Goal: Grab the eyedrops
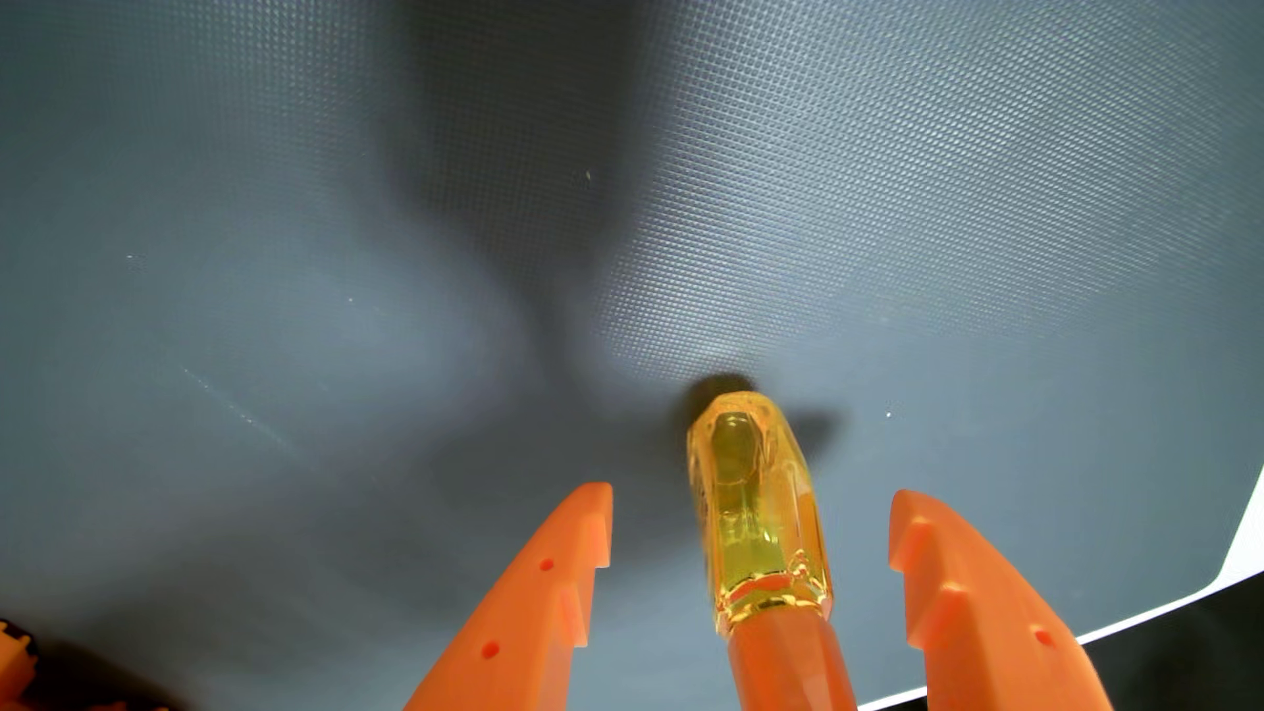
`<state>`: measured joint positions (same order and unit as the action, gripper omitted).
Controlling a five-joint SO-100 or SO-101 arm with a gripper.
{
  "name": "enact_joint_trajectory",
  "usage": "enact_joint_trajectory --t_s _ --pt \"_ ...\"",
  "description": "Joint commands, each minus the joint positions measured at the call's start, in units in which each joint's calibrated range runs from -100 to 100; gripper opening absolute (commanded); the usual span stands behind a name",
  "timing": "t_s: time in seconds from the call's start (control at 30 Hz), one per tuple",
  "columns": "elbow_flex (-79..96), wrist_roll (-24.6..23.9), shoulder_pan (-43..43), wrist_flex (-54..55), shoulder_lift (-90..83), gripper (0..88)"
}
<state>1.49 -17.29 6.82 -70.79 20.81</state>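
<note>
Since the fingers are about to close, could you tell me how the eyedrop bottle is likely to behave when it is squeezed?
The eyedrop bottle looks like hard, glossy, faceted plastic, so it will probably stay stiff but may slip against the orange fingers. It appears tall on a small base, standing on the grey mat, so an off-centre touch could tip it. The open gripper straddles it.

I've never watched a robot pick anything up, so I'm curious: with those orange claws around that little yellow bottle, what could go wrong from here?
The gripper is open, and the eyedrops bottle stands nearer the right finger than the left finger. Closing now, the right finger would probably touch first and could tip the narrow, upright bottle. Its glossy, faceted sides might also slip out of the pinch. The mat ends close by at lower right, so a knocked bottle could roll off.
</note>
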Motion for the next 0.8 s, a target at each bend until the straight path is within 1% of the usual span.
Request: enact_joint_trajectory --t_s 0.0,0.2,0.77 --pt "1.7 0.0 -0.2 2.0 -0.6 23.1" --pt "3.3 0.1 -0.3 3.7 -0.6 22.6" --pt "3.1 -0.1 -1.4 3.7 2.5 22.4"
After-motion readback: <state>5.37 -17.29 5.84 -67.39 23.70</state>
